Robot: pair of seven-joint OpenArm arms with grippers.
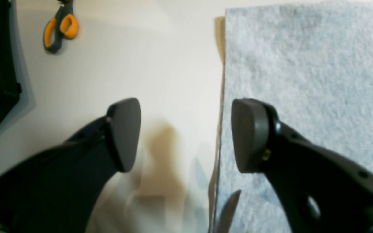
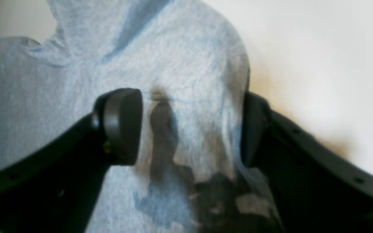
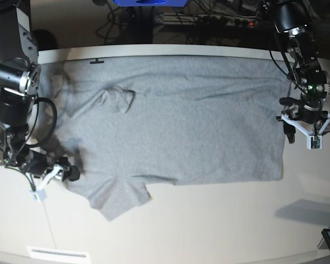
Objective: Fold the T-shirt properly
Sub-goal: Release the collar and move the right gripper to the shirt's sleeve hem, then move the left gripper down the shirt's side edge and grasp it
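T-shirt (image 3: pixel 176 126) hem beside bare table (image 3: pixel 220 220) margin

Bench: we are looking down on a pale cream bench (image 3: pixel 209 220), its far edge running as a light strip.
Behind the bench: we are seeing a dark area with tangled black cables (image 3: pixel 209 22) and a blue object (image 3: pixel 148 2) at the top edge.
Light: we are noticing soft shadows falling on the bench near its right edge.
Near left corner: a white label strip (image 3: pixel 58 254) is lying flat.
Extras: orange-handled scissors (image 1: pixel 60 27) are lying on the bench.
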